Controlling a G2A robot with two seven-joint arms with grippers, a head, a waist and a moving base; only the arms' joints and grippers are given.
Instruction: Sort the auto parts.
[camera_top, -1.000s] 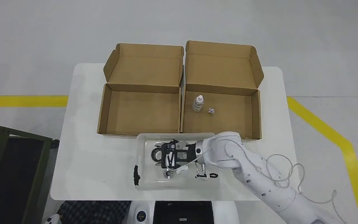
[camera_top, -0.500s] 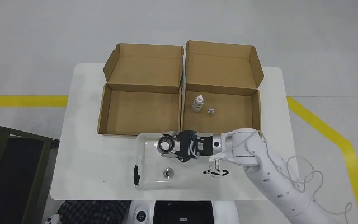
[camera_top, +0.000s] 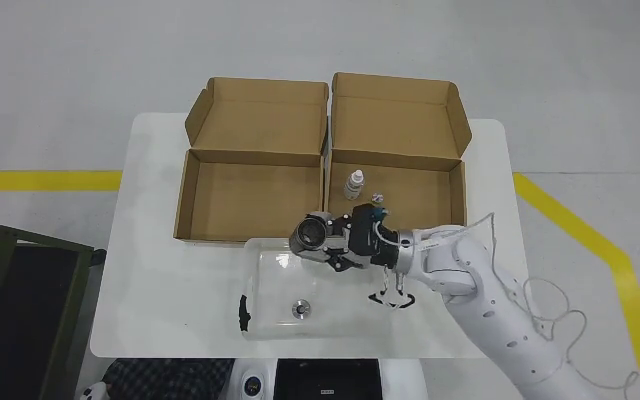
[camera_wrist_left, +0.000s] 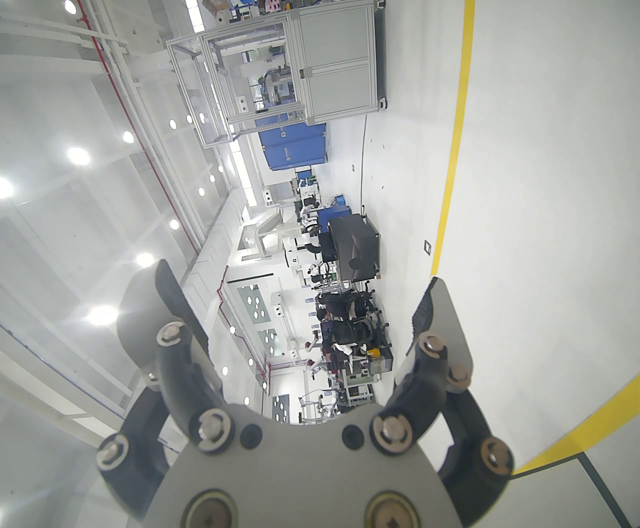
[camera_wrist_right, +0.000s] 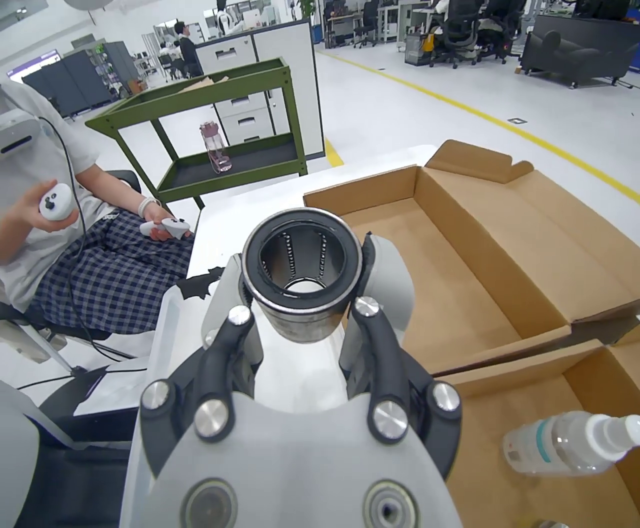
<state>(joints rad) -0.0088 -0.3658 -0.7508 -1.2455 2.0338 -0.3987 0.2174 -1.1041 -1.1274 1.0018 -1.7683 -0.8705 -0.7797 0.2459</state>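
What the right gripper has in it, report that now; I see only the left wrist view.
Observer: The right gripper is shut on a dark hollow metal cylinder with rows of small balls inside it.
Operator: Give me its position over the table.
Observer: In the top view it hangs over the far rim of the clear plastic bin, right beside the near wall of the left brown cardboard box.
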